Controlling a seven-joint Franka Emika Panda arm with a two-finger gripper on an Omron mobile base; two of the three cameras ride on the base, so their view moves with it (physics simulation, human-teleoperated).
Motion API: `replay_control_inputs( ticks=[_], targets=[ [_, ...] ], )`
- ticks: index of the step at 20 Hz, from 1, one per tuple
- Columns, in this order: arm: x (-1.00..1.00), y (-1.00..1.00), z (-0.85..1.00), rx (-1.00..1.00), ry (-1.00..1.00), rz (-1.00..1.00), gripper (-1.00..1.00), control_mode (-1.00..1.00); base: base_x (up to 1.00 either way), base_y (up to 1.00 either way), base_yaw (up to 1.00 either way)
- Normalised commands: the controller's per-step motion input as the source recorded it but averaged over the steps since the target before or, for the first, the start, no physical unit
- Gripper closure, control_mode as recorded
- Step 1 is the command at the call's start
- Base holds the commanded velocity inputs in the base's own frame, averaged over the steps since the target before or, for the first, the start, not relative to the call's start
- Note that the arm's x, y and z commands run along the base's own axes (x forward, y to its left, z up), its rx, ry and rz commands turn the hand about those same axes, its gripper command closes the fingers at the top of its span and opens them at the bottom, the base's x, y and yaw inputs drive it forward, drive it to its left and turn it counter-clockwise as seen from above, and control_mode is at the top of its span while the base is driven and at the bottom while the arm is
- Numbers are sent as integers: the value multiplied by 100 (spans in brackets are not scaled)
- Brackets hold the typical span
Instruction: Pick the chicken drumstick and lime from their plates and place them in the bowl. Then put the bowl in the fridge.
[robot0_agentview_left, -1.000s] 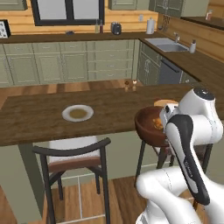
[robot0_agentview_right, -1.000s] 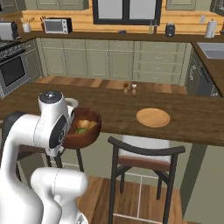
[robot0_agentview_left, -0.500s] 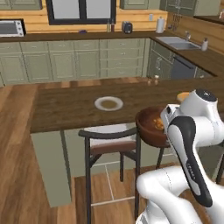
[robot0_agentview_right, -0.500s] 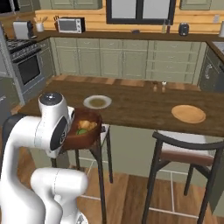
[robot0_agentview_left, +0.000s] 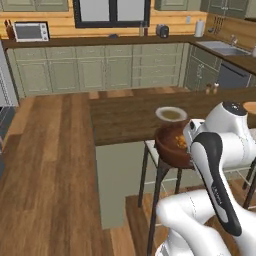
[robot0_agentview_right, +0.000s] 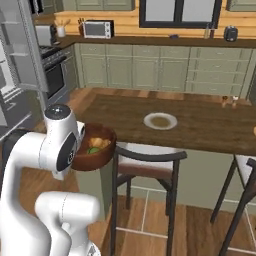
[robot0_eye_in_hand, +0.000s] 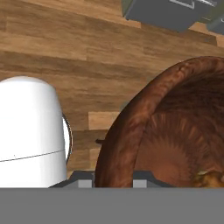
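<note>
The gripper is clamped on the rim of the bowl, its fingers closed tight on the wooden wall at the bottom of the hand view. The arm carries the bowl off the worktop, close against its own body and above the floor beside a stool. Held by the rim with the mouth up, the bowl stays roughly level, which I judge keeps its load from rolling out while the base drives.

Inside the bowl lie the drumstick and the lime, touching each other near the side closest to the arm. In the hand view a golden scrap of the drumstick shows at the lower right of the bowl's inside. The filling step looks done, and what remains is the carry to the fridge.

The grey plate sits bare on the worktop, well apart from the bowl. The tan plate shows in part at the right edge of the left base view. At the left edge of the right base view stands the fridge, its door apparently open with pale shelves showing; the bowl is still well apart from it.

No brand, label or writing can be read anywhere; the microwave on the back counter is too small to show any lettering.
</note>
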Motion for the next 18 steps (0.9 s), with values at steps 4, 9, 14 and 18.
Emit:
replay_control_inputs(
  ticks=[4,9,14,18],
  targets=[
    [0,0,0,0,0,0,100,100,10,100,-7],
    [0,0,0,0,0,0,100,100,21,100,-10],
    [0,0,0,0,0,0,100,100,29,89,-9],
    [0,0,0,0,0,0,100,100,55,47,-2]
  ],
)
